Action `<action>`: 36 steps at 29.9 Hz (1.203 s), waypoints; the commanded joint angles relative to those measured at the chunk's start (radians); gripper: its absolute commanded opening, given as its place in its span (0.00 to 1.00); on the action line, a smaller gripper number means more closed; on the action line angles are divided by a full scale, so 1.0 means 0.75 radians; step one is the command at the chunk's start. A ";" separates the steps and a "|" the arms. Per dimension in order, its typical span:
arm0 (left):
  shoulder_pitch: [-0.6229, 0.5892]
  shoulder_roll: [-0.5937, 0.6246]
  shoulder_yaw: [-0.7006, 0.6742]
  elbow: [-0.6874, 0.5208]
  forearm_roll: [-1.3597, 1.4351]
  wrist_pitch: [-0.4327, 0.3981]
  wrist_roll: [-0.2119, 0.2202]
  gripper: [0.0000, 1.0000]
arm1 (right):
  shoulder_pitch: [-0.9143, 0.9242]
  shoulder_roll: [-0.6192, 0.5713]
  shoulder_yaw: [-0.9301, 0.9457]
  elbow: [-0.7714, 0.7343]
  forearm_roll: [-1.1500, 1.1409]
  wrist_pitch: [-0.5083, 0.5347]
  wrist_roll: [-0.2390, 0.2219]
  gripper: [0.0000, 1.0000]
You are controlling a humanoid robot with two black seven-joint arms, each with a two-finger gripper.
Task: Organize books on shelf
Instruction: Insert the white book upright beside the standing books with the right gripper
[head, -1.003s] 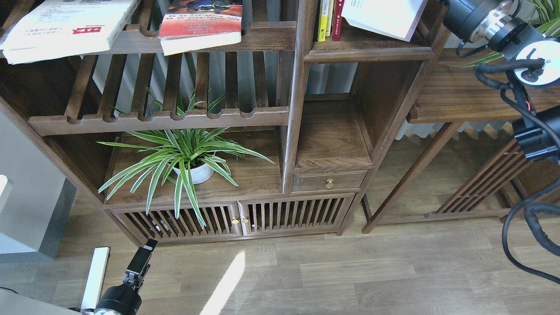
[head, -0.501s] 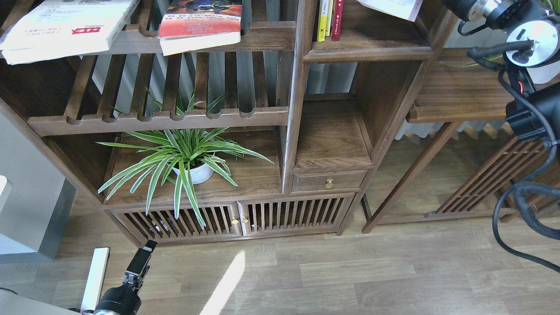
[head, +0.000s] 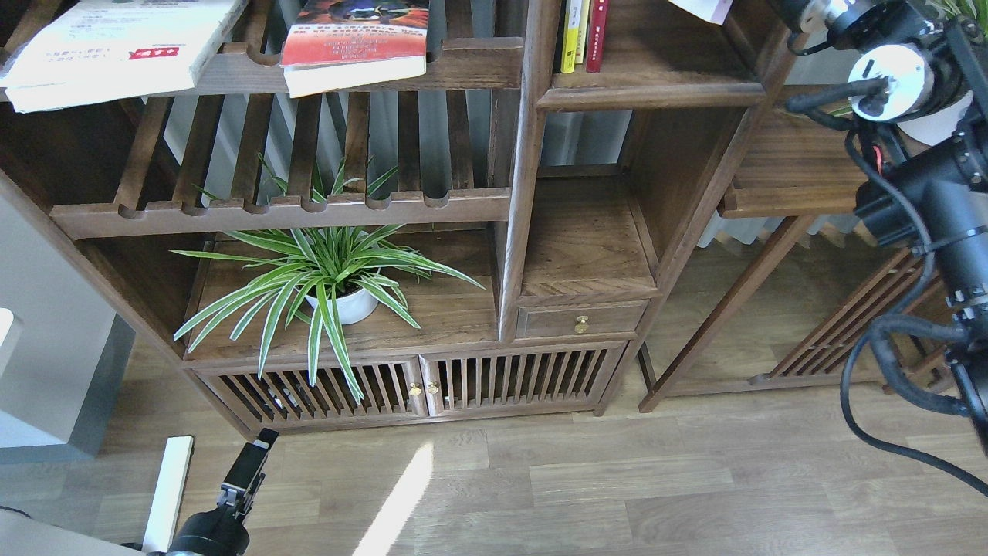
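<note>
Nearest, low at the left, the left gripper (head: 248, 463) hangs over the floor with its fingers pressed together on nothing. Beyond it stands the dark bookcase: a striped-leaf plant in a white pot (head: 340, 305) on the bottom board, then the slatted racks, the top one carrying the large white book (head: 116, 54) and the red-orange book (head: 355, 42). Farthest up, the narrow plank shelf (head: 648, 85) holds slim yellow and red books (head: 583, 35) upright at its left, a corner of the pale book (head: 706, 9) showing above it at the frame's top — the right arm runs off there, so its jaws cannot be seen.
</note>
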 commanded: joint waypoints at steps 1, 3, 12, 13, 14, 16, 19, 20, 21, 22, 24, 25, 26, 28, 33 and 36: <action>0.000 0.003 0.000 -0.001 0.000 0.000 -0.001 0.99 | 0.002 0.032 -0.001 -0.029 -0.048 -0.004 0.050 0.00; 0.002 0.003 0.000 -0.001 0.000 0.000 -0.001 0.99 | 0.008 0.032 -0.001 -0.062 -0.057 -0.004 0.079 0.00; 0.002 -0.005 0.000 -0.001 0.000 0.000 0.001 0.99 | 0.061 0.075 -0.032 -0.211 -0.091 -0.004 0.234 0.00; 0.002 -0.005 0.000 -0.001 0.000 0.000 0.001 0.99 | 0.063 0.081 -0.038 -0.215 -0.091 -0.004 0.237 0.00; 0.002 -0.005 0.002 -0.001 0.000 0.000 0.003 0.99 | 0.063 0.086 -0.042 -0.225 -0.091 -0.004 0.237 0.00; 0.002 -0.005 0.000 -0.001 0.000 0.000 0.003 0.99 | 0.067 0.110 -0.044 -0.248 -0.091 -0.004 0.239 0.00; 0.002 -0.003 0.000 -0.003 0.000 0.000 0.001 0.99 | 0.080 0.135 -0.057 -0.289 -0.091 -0.004 0.243 0.00; 0.002 -0.003 0.000 -0.003 0.000 0.000 0.001 0.99 | 0.084 0.135 -0.063 -0.301 -0.093 -0.004 0.253 0.00; 0.002 -0.001 0.000 -0.003 0.000 0.000 0.001 0.99 | 0.090 0.133 -0.073 -0.319 -0.094 -0.004 0.269 0.00; 0.004 -0.001 0.000 -0.003 0.000 0.000 -0.001 0.99 | 0.096 0.133 -0.083 -0.340 -0.094 -0.004 0.288 0.00; 0.010 -0.001 0.000 -0.003 0.000 0.000 -0.001 0.99 | 0.126 0.137 -0.114 -0.399 -0.094 -0.004 0.335 0.00; 0.014 -0.001 0.000 -0.003 0.000 0.000 -0.001 0.99 | 0.149 0.141 -0.128 -0.436 -0.094 -0.004 0.349 0.00; 0.017 -0.001 0.000 -0.003 0.000 0.000 -0.001 0.99 | 0.165 0.143 -0.134 -0.462 -0.091 -0.004 0.355 0.00; 0.017 -0.003 0.000 -0.006 0.000 0.000 -0.001 0.99 | 0.196 0.153 -0.141 -0.524 -0.089 -0.004 0.357 0.00; 0.015 -0.005 -0.002 -0.008 0.000 0.000 -0.001 0.99 | 0.215 0.176 -0.141 -0.592 -0.079 -0.006 0.372 0.00; 0.015 -0.003 -0.002 -0.008 0.000 0.000 -0.001 0.99 | 0.208 0.196 -0.139 -0.608 -0.073 -0.014 0.374 0.00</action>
